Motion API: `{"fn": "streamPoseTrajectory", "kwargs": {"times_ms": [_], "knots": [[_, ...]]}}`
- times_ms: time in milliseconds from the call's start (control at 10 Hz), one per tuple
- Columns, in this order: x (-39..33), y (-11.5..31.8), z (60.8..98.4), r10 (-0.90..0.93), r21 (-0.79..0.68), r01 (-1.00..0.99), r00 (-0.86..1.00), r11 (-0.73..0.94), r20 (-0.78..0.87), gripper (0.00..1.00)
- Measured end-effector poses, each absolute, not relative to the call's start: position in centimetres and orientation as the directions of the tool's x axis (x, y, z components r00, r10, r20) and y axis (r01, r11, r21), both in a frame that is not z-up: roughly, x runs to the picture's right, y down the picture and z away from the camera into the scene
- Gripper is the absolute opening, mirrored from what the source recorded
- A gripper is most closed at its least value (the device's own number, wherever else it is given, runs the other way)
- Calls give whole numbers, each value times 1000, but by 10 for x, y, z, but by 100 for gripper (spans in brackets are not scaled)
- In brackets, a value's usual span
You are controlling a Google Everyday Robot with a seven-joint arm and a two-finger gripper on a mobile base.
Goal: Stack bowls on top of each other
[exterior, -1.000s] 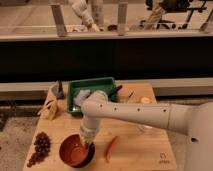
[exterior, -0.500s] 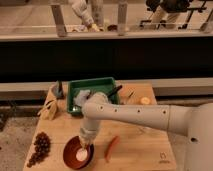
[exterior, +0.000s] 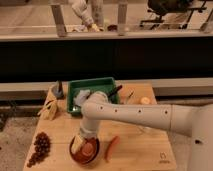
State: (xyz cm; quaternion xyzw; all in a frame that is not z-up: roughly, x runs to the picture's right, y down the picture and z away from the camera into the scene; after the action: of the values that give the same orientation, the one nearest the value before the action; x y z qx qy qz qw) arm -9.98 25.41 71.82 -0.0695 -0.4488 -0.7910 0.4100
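Observation:
The orange-red bowl [exterior: 89,150] sits at the front left of the wooden table [exterior: 140,150], with a dark rim around it. I cannot make out the purple bowl as a separate thing; that dark rim may be it. My gripper [exterior: 79,144] hangs from the white arm [exterior: 135,116] and reaches down into the left side of the orange-red bowl, covering part of it.
A green tray [exterior: 95,85] stands at the back behind the arm. Dark grapes [exterior: 39,147] lie at the front left. A red chili [exterior: 111,148] lies just right of the bowl. A small orange piece [exterior: 145,100] and a tan block [exterior: 50,108] sit further back.
My gripper has stayed in about the same place. The bowl has shifted a little to the right.

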Motion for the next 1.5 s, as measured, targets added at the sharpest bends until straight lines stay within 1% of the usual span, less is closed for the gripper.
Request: {"fn": "streamPoseTrajectory", "kwargs": {"times_ms": [900, 1500], "knots": [[-93, 235, 721, -615, 606, 751, -615, -263, 494, 80], [-92, 222, 723, -658, 544, 801, -553, -250, 511, 80]]}}
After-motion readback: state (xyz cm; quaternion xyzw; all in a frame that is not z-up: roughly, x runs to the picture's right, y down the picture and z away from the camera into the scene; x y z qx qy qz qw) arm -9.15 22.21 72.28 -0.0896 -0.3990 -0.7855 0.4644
